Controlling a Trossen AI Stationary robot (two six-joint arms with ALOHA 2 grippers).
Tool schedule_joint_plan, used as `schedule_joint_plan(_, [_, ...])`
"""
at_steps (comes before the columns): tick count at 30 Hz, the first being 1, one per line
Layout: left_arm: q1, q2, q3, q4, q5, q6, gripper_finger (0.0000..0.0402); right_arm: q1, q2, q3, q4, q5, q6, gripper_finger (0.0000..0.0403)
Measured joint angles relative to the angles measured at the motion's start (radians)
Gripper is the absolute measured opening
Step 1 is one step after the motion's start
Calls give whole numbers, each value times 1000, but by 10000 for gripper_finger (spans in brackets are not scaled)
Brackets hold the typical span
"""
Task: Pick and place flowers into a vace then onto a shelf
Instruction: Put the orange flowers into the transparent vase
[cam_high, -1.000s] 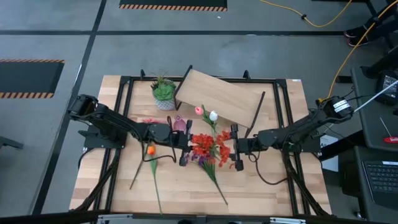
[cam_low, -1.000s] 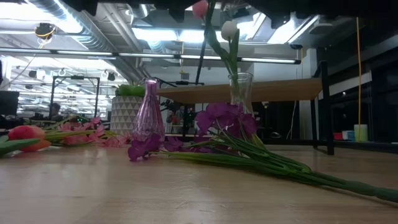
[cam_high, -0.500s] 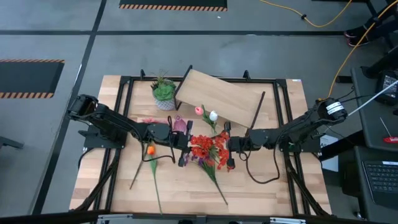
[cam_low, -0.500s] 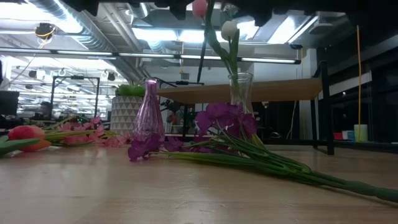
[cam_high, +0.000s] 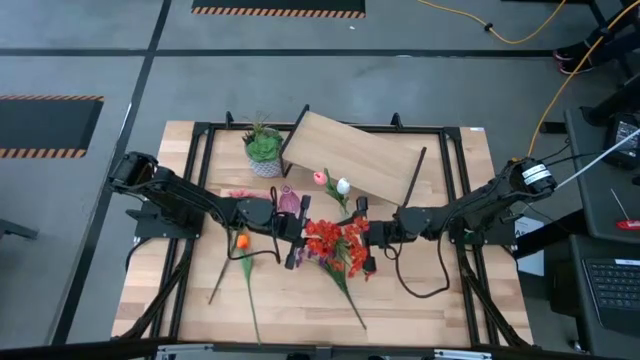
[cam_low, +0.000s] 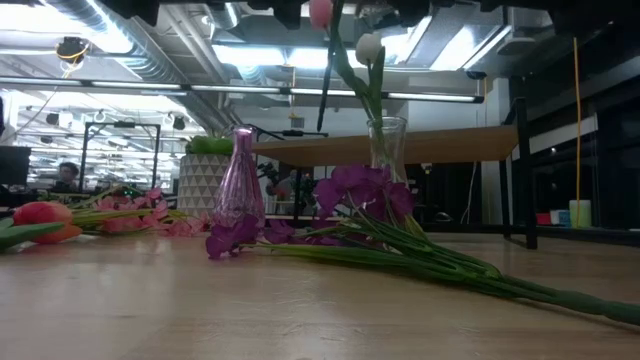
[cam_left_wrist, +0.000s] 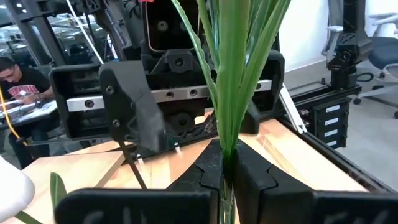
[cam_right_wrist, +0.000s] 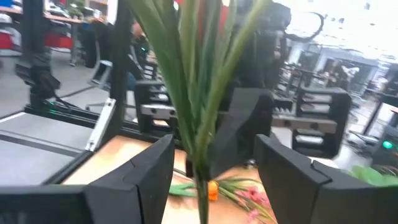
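Red blossoms mark the middle of the scene: the red cluster (cam_high: 328, 243) is held up over the table (cam_high: 420, 300), and everything else is placed from it. On its left side, the left gripper (cam_high: 297, 244) is clamped tight on the bunch's green stalks (cam_left_wrist: 229, 74), which rise straight out from between its closed fingers (cam_left_wrist: 255, 177) in the left wrist view. On the cluster's right side, the right gripper (cam_high: 362, 240) stands with its fingers (cam_right_wrist: 149, 171) spread wide on either side of the same stalks, not touching them.

Just below the cluster lies a purple cluster (cam_low: 352, 192) on the tabletop, its long green stems running away toward the table's near edge. Beyond the red cluster, toward the far side, a clear glass vase (cam_low: 387, 148) holds a pink tulip (cam_high: 319, 178) and a white tulip (cam_high: 342, 186). Left of the cluster, past the left gripper, stands a pink glass vase (cam_low: 240, 180), with pink blossoms (cam_high: 238, 193) lying just beyond it and an orange tulip (cam_high: 241, 241) lying nearer. The shelf (cam_high: 350, 155) stands behind the tulip vase, and a spiky green plant in a white pot (cam_high: 264, 150) sits at the shelf's left end.
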Motion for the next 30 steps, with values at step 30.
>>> schedule_joint_plan(30, [3,27,0,43,-10,28,13,-19,65,50,22,-32,-30,192])
